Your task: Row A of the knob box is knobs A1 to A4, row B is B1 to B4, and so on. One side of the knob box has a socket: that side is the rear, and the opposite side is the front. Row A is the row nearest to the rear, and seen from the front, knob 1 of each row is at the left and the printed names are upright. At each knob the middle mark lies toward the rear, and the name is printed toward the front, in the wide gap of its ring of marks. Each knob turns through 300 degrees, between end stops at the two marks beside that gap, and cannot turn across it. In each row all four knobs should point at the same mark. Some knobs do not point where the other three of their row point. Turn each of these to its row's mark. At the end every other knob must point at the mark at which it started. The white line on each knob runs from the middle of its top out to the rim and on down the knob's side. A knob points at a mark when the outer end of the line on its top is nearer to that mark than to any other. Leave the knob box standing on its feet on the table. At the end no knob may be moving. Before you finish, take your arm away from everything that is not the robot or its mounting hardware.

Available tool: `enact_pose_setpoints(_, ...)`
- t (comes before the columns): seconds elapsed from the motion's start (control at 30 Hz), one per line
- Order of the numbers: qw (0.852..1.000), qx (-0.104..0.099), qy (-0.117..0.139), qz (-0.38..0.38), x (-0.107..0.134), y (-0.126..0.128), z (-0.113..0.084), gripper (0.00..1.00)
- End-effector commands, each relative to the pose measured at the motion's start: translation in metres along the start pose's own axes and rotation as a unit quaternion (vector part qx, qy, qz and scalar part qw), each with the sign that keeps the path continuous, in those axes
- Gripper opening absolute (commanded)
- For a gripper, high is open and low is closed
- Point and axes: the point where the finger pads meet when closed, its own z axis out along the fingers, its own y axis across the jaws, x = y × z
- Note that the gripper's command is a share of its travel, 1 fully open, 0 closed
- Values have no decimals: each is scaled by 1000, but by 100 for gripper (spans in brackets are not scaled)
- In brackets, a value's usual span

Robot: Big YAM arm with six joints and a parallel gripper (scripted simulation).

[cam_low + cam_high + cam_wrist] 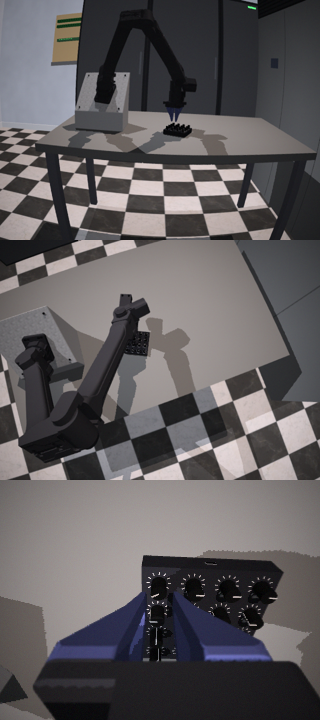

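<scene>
The black knob box (177, 131) stands on its feet on the grey table, and it also shows in the top view (138, 343) and the wrist view (210, 605). Its socket (211, 562) is on the far side in the wrist view. My gripper (173, 119) points straight down just above the knobs at the box's left side. In the wrist view the blue fingers stand a narrow gap apart with nothing between them. The leftmost column of knobs shows through that gap, with knob B1 (157, 611) just below the tips. In the top view the arm hides the fingers.
The arm's grey mounting block (103, 108) stands on the table to the left of the box. The arm's forearm (103, 361) crosses over the box's left edge in the top view. Dark cabinets stand behind the table.
</scene>
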Motion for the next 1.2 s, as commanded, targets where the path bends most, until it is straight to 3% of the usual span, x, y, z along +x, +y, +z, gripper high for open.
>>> enact_pose_setpoints(0.0, 1000, 3, -2, 2, 1, -2, 2, 19)
enact_pose_setpoints(1.17, 1000, 11, -6, 11, 6, -9, -4, 19)
